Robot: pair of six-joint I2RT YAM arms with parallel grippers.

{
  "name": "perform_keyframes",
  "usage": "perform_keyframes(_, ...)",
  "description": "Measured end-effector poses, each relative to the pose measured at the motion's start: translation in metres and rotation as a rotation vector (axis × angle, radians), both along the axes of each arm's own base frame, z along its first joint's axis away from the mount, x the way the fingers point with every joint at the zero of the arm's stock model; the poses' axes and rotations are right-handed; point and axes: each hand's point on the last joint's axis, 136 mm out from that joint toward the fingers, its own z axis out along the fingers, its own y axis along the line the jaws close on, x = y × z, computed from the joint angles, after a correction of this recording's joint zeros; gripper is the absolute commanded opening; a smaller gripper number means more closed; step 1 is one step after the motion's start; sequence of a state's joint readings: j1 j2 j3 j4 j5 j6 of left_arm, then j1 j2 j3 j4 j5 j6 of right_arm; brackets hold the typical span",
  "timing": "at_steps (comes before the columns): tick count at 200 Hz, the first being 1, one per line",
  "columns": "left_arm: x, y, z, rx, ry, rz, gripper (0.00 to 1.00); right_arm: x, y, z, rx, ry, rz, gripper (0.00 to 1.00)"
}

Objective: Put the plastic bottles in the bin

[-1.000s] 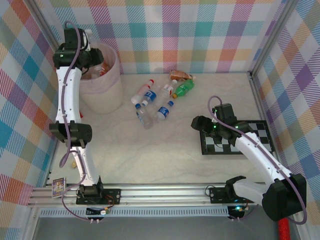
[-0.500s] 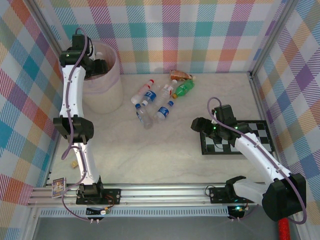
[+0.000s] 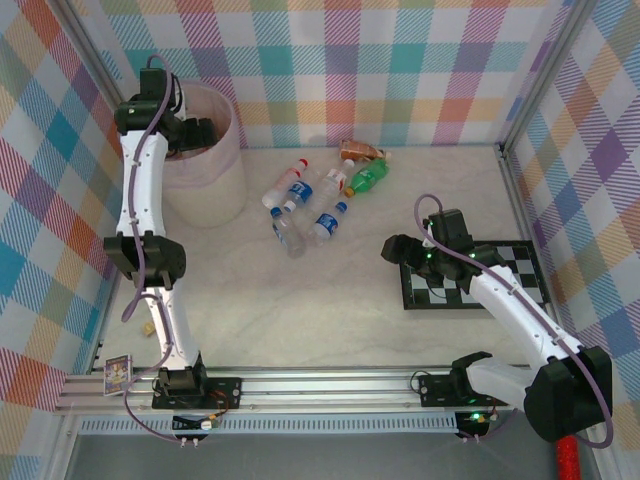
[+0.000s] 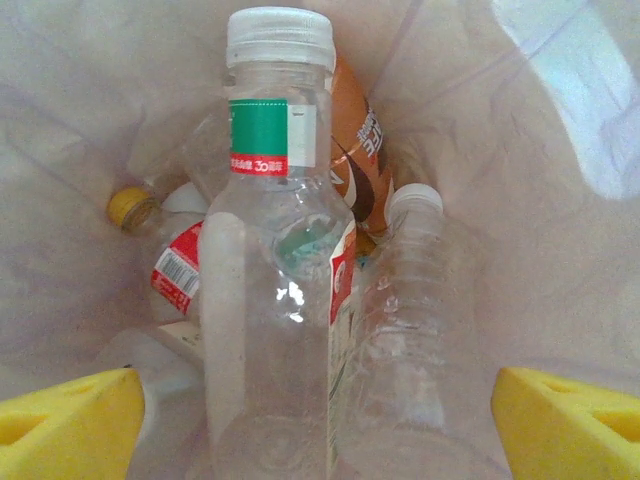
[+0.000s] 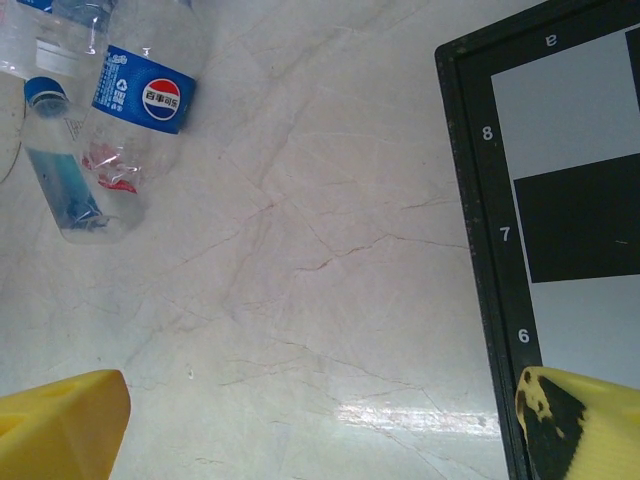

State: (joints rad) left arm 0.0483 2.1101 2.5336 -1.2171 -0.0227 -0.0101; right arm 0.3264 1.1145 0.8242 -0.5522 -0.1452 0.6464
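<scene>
Bottles lie in the bin beneath the left gripper — jaws wide, gripping nothing — right gripper open too.

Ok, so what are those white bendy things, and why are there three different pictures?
They are two robot arms bolted to the near edge of a table. Each arm ends in a pincer with two yellow fingers. The big picture comes from a camera up above. The other two come from small cameras on the arms' wrists, looking out past the fingers.

The left pincer hangs over the bin, and it is open. Its camera looks down into the bin at a clear bottle between the fingers, which do not touch it. There are other bottles underneath.

The right pincer is open too and holds nothing, by the edge of a checkerboard. A bunch of bottles lies on the table, not yet in the bin.
</scene>
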Motion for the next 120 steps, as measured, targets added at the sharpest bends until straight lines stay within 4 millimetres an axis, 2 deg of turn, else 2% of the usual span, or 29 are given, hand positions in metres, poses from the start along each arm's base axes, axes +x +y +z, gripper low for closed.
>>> perform_keyframes(24, -0.013, 0.004, 0.026, 0.025, -0.064, 0.019, 0.91, 0.003, 0.003, -0.003, 0.007, 0.008, 0.007, 0.99)
perform_keyframes(52, -0.038, 0.010, 0.086, 0.059, -0.214, 0.052, 0.91, 0.005, 0.006, -0.007, 0.011, 0.021, 0.013, 0.99)
perform_keyframes(75, -0.070, 0.011, 0.133, 0.084, -0.341, 0.081, 0.89, 0.012, 0.010, -0.004, 0.028, 0.019, 0.015, 0.99)
perform_keyframes(101, -0.107, 0.000, 0.160, 0.094, -0.425, 0.087, 0.88, 0.027, 0.020, 0.005, 0.067, 0.008, 0.014, 0.99)
perform_keyframes(120, -0.126, -0.023, 0.162, 0.078, -0.450, 0.039, 0.87, 0.043, 0.032, 0.011, 0.091, 0.000, 0.014, 0.99)
